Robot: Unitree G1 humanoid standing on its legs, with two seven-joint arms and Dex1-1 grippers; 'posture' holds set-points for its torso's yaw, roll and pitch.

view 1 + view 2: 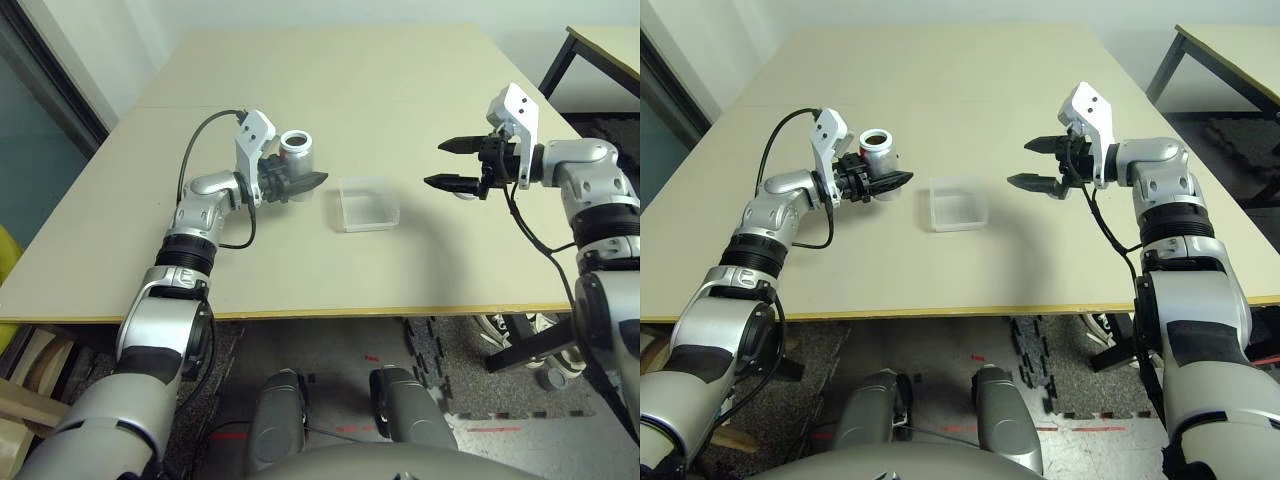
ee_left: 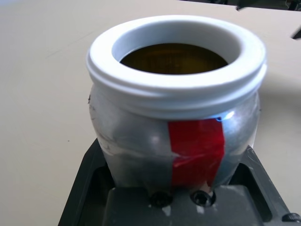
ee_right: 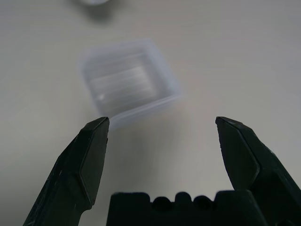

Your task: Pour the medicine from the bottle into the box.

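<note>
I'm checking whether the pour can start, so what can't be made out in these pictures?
- Medicine: the left wrist view looks into the open bottle, but its inside is dark brown and no pill can be told apart.
- Left pincer: in the left wrist view the bottle hides its fingertips.
- Box: blurred in the right wrist view; too small in the head views to tell whether anything lies inside.
</note>
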